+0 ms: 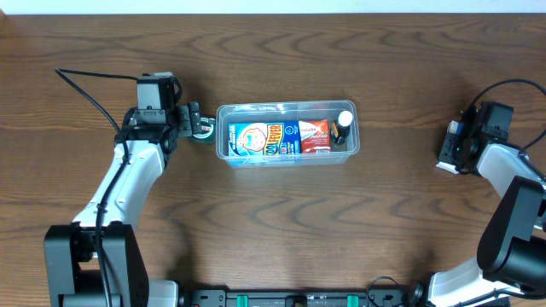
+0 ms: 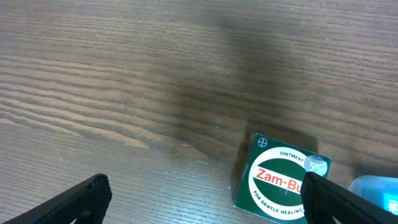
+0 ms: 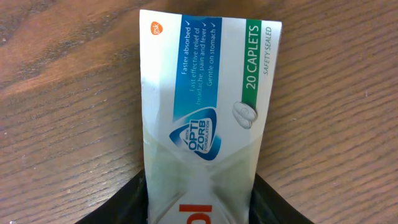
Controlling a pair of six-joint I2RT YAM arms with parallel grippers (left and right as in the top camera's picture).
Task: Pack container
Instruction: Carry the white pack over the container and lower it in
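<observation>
Two grippers flank container (image 1: 287,106), which sits at counter (image 1: 273,230) centre. Inside: blue packet (image 1: 256,139), red packet (image 1: 314,136), small dark bottle (image 1: 343,126). Left gripper (image 2: 205,183) at container's 9 o'clock, jaws spread wide, nothing held; green ointment tin (image 2: 280,183) on counter beside one fingertip. Right gripper (image 3: 200,190) well out at 3 o'clock, fingers pressed on both sides of white caplet box (image 3: 202,106).

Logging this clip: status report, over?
Left gripper open at Zam-Buk tin. Right gripper closed on caplet box. Container part-filled. Nothing blocking it.
</observation>
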